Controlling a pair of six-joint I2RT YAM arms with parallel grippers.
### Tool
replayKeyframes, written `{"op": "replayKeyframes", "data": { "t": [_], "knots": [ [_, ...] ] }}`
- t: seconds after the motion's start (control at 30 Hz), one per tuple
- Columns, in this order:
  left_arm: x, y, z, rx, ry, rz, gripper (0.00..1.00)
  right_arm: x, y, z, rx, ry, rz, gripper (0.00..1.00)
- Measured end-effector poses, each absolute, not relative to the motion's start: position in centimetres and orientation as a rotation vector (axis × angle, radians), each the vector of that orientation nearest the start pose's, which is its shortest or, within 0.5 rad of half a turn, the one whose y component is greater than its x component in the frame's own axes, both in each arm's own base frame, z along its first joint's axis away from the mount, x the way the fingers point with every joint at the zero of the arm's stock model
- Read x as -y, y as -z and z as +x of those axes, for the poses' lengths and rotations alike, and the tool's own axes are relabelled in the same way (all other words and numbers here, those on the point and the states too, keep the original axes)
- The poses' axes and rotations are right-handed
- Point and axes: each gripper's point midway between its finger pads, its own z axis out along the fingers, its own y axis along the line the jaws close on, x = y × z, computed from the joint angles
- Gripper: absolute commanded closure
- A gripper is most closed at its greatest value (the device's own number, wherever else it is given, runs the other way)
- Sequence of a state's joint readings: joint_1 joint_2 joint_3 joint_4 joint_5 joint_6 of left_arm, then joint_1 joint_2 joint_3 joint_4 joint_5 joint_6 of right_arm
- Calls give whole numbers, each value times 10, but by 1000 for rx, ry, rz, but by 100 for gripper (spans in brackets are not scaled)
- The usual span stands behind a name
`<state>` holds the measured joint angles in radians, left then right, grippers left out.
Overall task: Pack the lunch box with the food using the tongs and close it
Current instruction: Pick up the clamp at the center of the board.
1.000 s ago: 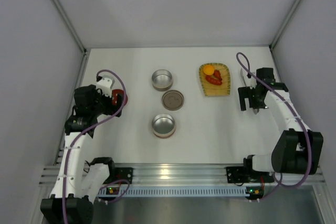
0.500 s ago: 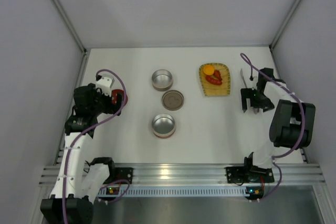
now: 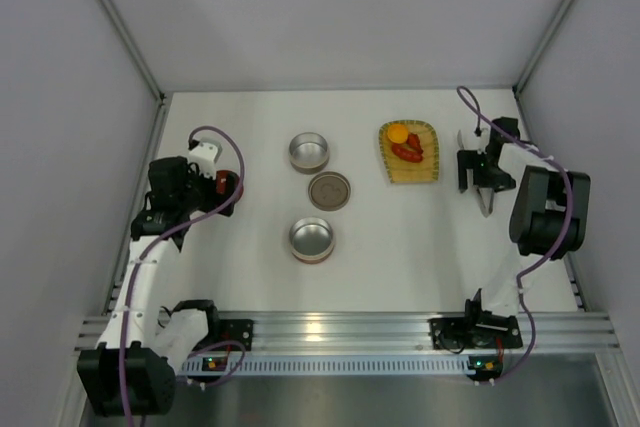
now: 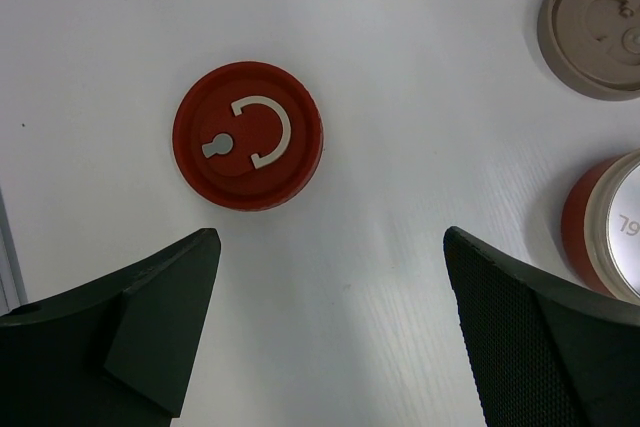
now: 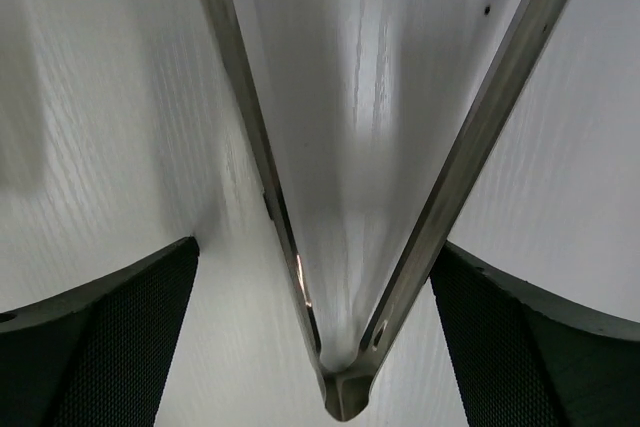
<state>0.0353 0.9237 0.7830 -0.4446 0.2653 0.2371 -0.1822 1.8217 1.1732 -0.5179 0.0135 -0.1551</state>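
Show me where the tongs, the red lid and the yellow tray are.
tongs (image 5: 345,389): right wrist view, on the joined end.
red lid (image 4: 247,135): left wrist view, on its top, inside the ring pull.
tray (image 3: 415,173): top view, on its bare near part.

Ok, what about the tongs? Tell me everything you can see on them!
The tongs are slim, shiny silver metal: two long narrow arms joined at one pointed end, spreading apart in a V. They lie on the white table near its right edge, to the right of the woven yellow tray and apart from it. Nothing sits between their arms. The right gripper hangs just over them with its jaws open, one on each side; one seems to touch the metal.
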Motion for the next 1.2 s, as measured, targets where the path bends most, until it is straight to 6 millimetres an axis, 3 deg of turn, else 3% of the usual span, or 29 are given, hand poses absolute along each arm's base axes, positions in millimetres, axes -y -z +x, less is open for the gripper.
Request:
{"op": "replayKeyframes", "data": {
  "t": [0.3, 0.73, 1.1, 1.2],
  "knots": [
    [27, -169, 307, -2125, 142, 366, 2, 81, -23, 409, -2681, 62, 58, 7],
    [31, -164, 316, -2128, 179, 353, 2, 88, -24, 436, -2644, 42, 80, 17],
    [31, -163, 316, -2130, 181, 353, 2, 88, -24, 439, -2635, 32, 67, 42],
    [32, -163, 315, -2131, 182, 352, 2, 92, -25, 430, -2650, 8, 70, 44]
  ]
}}
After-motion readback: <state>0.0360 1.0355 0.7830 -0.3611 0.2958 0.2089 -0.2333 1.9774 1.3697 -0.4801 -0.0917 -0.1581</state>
